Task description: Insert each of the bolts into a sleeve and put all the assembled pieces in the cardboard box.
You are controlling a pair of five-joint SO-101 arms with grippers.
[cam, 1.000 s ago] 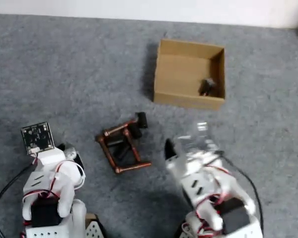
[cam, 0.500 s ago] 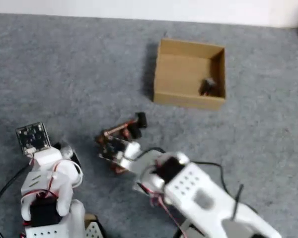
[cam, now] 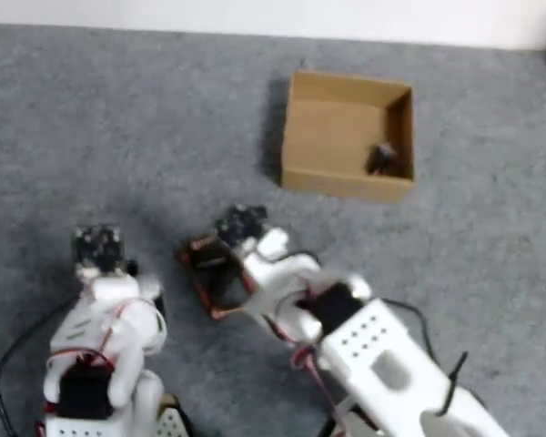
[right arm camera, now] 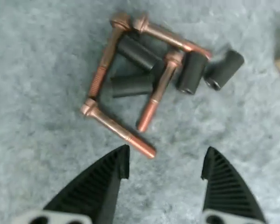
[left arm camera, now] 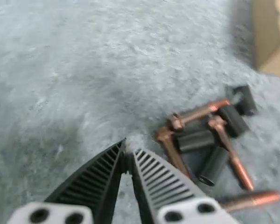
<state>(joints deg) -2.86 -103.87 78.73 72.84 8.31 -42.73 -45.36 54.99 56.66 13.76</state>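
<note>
Now my right gripper gapes above the nearest bolt; I should straddle its shank squarely, left gripper pinched closed, empty.

Soft, even light falls from above across the grey counter in the high view, bright and without glare. The cardboard box throws a faint shadow onto the counter at its left side, and its inner right wall lies in shade. In the right wrist view the bolts carry pale highlights along their copper shafts. The sleeves look matte and dark, with thin shadows beneath them.
</note>
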